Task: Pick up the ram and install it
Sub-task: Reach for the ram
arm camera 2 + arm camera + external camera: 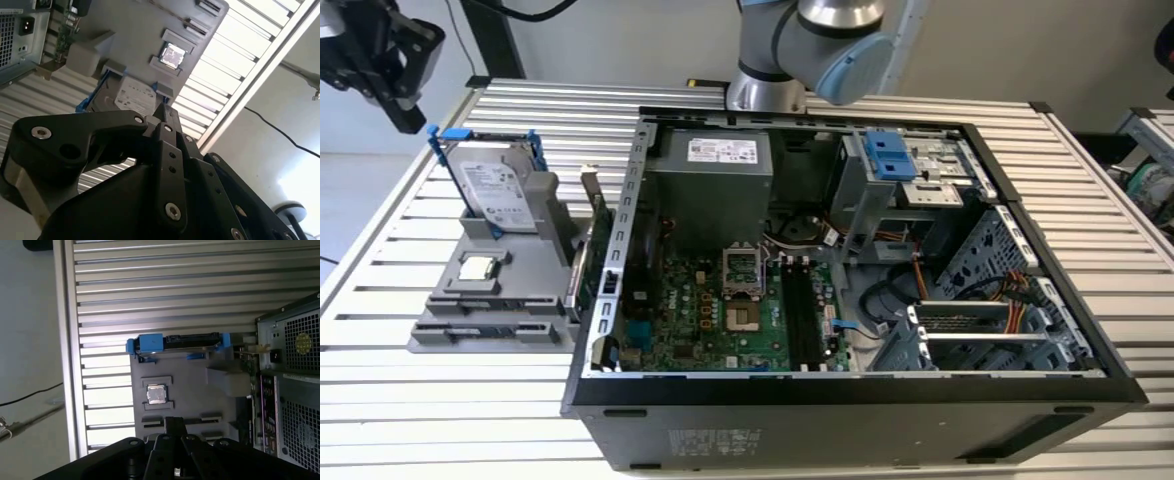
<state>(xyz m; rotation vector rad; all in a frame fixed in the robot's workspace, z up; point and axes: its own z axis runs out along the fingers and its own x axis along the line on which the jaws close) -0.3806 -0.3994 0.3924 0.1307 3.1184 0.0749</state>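
The ram (582,255) is a narrow dark strip lying in the long slotted rests at the front of the grey holder (487,320), past the processor chip; the second wrist view shows it as a dark strip. My black gripper (410,118) hangs high at the exterior view's far left, above and beyond the holder and well apart from the ram. Its fingers meet at a point in both wrist views (162,111) (175,421), shut with nothing between them. The black memory slots (803,310) lie on the motherboard inside the open case (854,400).
The holder also carries a silver hard drive with blue rails (494,185) and a small square processor chip (479,267). The case walls, drive cage (907,165) and cables (961,290) crowd the motherboard. Everything rests on a slatted metal table (440,420).
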